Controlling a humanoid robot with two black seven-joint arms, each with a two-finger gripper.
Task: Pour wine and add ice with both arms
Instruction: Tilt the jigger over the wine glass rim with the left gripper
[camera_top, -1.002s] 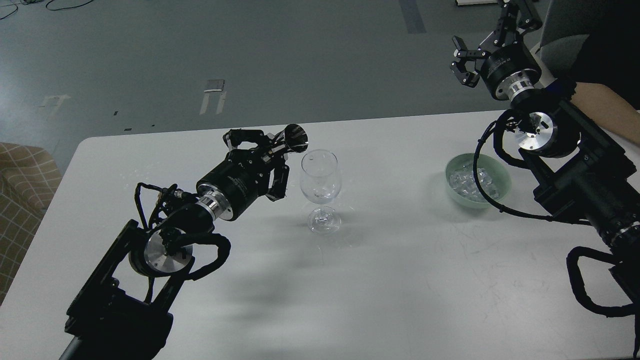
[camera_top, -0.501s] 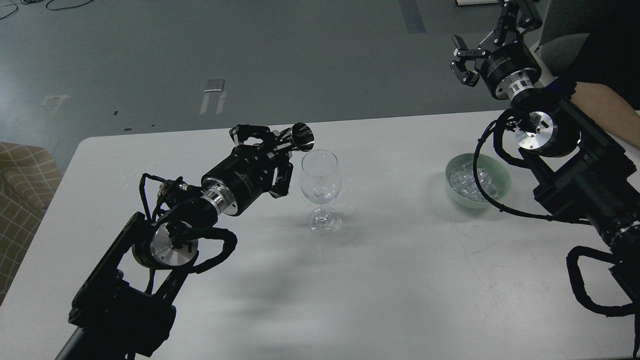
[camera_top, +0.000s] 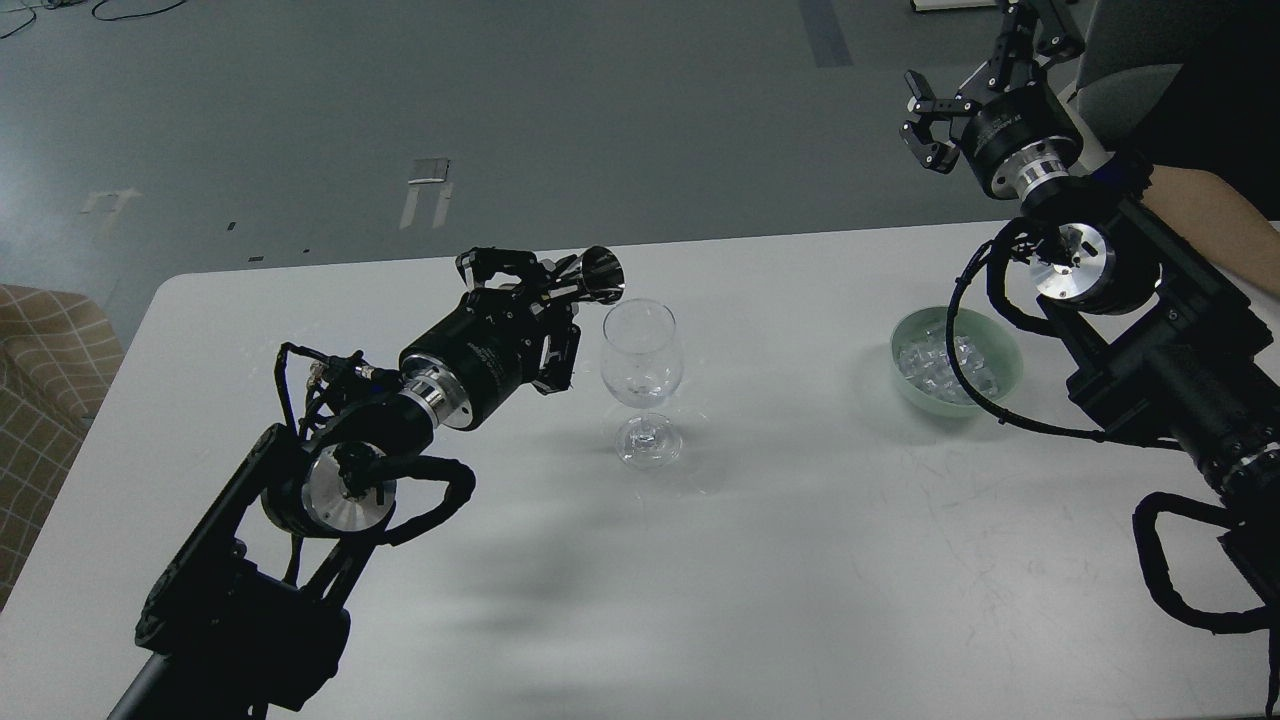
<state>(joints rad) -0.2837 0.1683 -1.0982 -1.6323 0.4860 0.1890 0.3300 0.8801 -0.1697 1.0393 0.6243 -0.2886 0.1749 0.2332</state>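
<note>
Nearest to the view, the left arm (camera_top: 330, 480) rises from the lower left edge over the white bench (camera_top: 800, 560). Its cast shadow lies on the bare bench surface in front of the glass. At the far end of this arm the left pincer (camera_top: 545, 300) is closed around a small dark shiny vessel (camera_top: 598, 274), which is tilted on its side with the flared mouth toward the right, just above and beside the rim of the wine glass (camera_top: 641, 375). The wine glass stands upright near the middle of the bench and looks clear; whether any liquid is in it I cannot tell.

Further right, a pale green bowl (camera_top: 1005, 385) stands on the bench, well apart from the glass. The ice (camera_top: 930, 362) lies heaped inside this bowl. A black cable of the right arm (camera_top: 1150, 340) loops in front of the bowl.

Farthest, the right pincer (camera_top: 925, 128) hangs high beyond the far bench edge, above the grey floor (camera_top: 500, 120), its fingers spread apart and holding nothing.
</note>
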